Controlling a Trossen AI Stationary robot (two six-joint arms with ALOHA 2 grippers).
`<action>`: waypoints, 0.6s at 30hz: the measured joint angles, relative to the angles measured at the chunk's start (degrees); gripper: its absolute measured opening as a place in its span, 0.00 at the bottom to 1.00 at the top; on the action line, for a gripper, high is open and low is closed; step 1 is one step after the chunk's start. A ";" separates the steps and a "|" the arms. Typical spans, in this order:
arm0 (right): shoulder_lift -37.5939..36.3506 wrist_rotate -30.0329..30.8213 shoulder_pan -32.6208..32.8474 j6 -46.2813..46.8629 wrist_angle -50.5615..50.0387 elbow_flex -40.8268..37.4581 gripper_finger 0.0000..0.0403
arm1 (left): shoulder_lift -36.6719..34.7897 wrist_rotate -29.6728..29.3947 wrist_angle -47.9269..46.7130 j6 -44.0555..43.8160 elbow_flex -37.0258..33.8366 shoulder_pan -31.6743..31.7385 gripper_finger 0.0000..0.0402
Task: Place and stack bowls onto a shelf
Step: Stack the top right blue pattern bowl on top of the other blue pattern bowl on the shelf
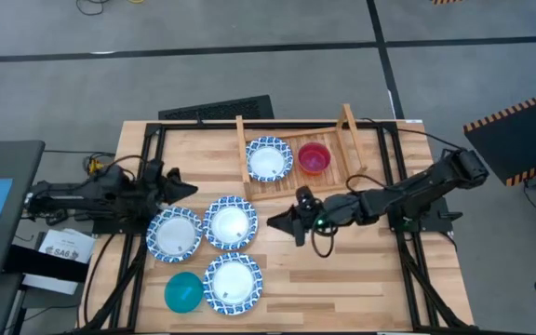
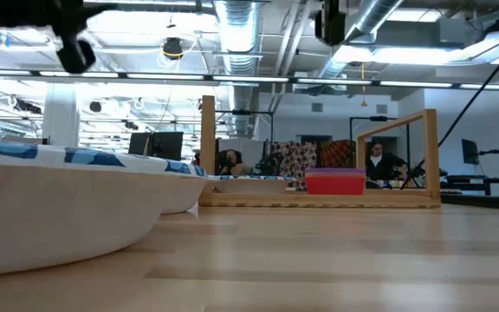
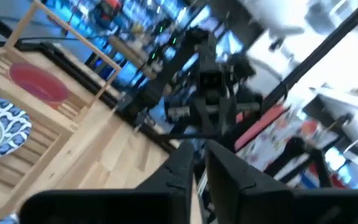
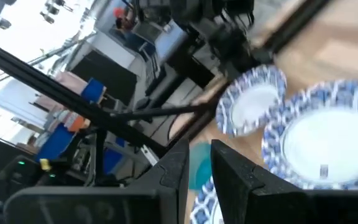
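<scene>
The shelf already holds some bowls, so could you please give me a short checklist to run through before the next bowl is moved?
1. Shelf has room: ok. It holds one blue-rimmed bowl and the red bowl, side by side.
2. Bowls left on the table: ok. Three blue-rimmed bowls and the teal bowl wait near the front left.
3. Right gripper free: ok. Nothing shows between its fingers, a narrow gap between them.
4. Left gripper free: ok, nothing shows between its fingers; they are nearly shut.
5. Orange, purple and yellow bowls located: not ok, none visible.
</scene>
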 joint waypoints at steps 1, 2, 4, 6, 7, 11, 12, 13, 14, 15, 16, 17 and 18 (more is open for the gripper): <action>-1.06 0.00 -0.32 -1.32 -0.35 0.00 0.23 | 1.69 0.44 -2.85 0.99 3.11 -0.13 0.11; -2.36 -0.04 -0.60 -2.60 -1.40 0.00 0.23 | 3.46 0.90 -5.48 2.28 6.15 -0.45 0.14; -4.99 -0.66 -1.21 -4.74 -5.14 0.00 0.24 | 7.47 0.95 -10.70 4.55 12.06 -1.34 0.21; -7.91 -1.05 -1.89 -5.92 -10.32 0.00 0.24 | 12.25 0.57 -13.65 6.61 17.54 -2.48 0.28; -9.44 -1.19 -2.02 -6.37 -12.80 0.00 0.24 | 14.78 0.15 -14.79 7.53 19.91 -3.19 0.31; -14.95 -1.22 -2.24 -7.99 -22.12 0.00 0.24 | 25.71 -0.03 -18.10 10.75 27.21 -7.27 0.40; -16.01 -1.19 -2.24 -8.47 -23.77 0.00 0.24 | 28.50 0.51 -19.01 11.09 28.25 -8.65 0.41; -16.96 -1.01 -2.22 -8.89 -25.19 0.00 0.24 | 31.07 1.56 -19.92 11.23 29.13 -10.02 0.42; -18.00 -0.46 -2.18 -9.07 -26.94 0.00 0.24 | 33.59 2.57 -20.88 11.15 29.78 -11.38 0.42; -18.97 -0.20 -2.08 -9.11 -28.43 0.00 0.24 | 35.97 3.62 -21.61 10.35 30.24 -12.89 0.42; -19.74 -0.15 -2.04 -9.20 -29.62 0.00 0.24 | 38.06 4.37 -21.96 9.11 30.56 -14.41 0.42; -20.37 -0.13 -2.04 -9.24 -31.05 0.00 0.24 | 40.09 4.40 -21.99 7.56 30.64 -16.08 0.43; -20.86 -0.05 -2.07 -9.26 -32.69 0.00 0.24 | 41.91 4.35 -22.38 5.91 30.64 -17.77 0.43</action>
